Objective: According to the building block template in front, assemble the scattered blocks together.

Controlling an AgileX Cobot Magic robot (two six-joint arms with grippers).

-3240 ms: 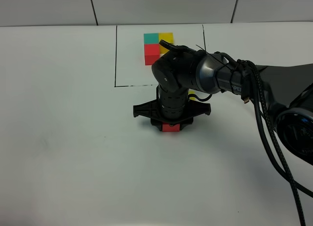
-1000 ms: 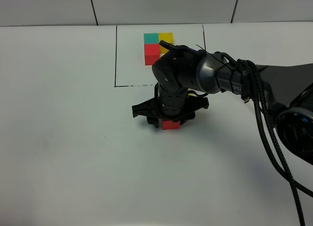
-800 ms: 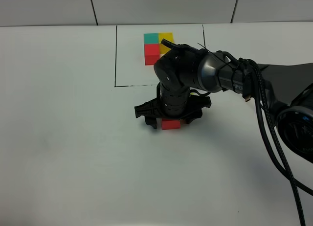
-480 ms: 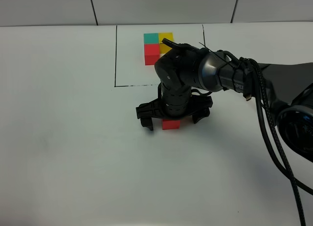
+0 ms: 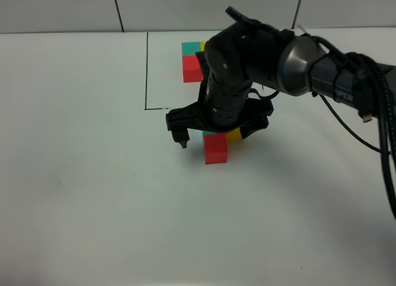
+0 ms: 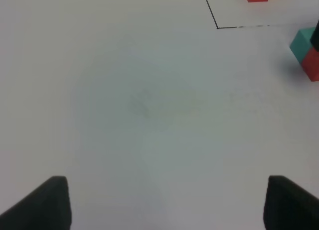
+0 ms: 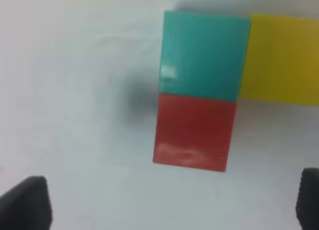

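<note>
The scattered blocks lie joined in an L on the white table: the red block in front, with the teal block and the yellow block behind it. In the right wrist view the red block touches the teal one, and the yellow block sits beside the teal. My right gripper hovers just above them, open and empty. The building block template sits at the back inside a black outline, partly hidden by the arm. My left gripper is open over bare table.
The right arm and its cables stretch in from the right edge. The left wrist view catches the teal block and the red block at its edge, plus a corner of the black outline.
My right gripper has opened, let go of the red block and risen above it. The teal and yellow blocks now show beside the red one. The left gripper has not moved.
</note>
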